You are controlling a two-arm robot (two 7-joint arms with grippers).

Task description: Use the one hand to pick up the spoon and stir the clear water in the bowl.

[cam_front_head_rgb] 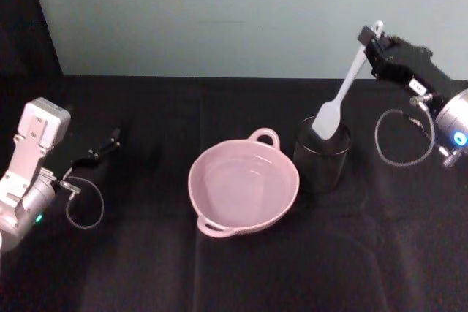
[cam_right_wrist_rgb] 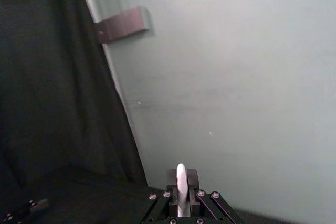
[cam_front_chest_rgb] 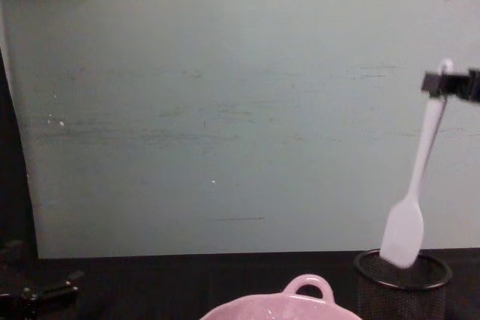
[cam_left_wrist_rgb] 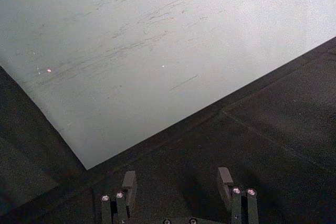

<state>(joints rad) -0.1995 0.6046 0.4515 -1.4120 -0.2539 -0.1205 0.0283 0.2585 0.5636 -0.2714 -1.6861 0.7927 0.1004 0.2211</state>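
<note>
At far left the left end effector (cam_front_head_rgb: 111,141) lies spread; the bowl (cam_front_head_rgb: 196,180) sits centre. Upper right, the right end effector (cam_front_head_rgb: 371,40) pinches the spoon (cam_front_head_rgb: 344,89) near its handle's top. Lift its scoop clear of the mesh cup (cam_front_head_rgb: 322,162) before swinging left.

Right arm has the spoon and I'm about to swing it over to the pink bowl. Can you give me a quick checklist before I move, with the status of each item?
1. Grip: right gripper shut on the spoon near the handle's top: ok.
2. Scoop clear of the mesh cup: not ok. In the chest view its tip hangs at rim level, so lift first.
3. Target: bowl upright, beside the cup on the robot's left: ok.
4. Water in the bowl: cannot tell, just a faint ring inside.
5. Other arm: left gripper open, parked far left, off the path: ok.
</note>
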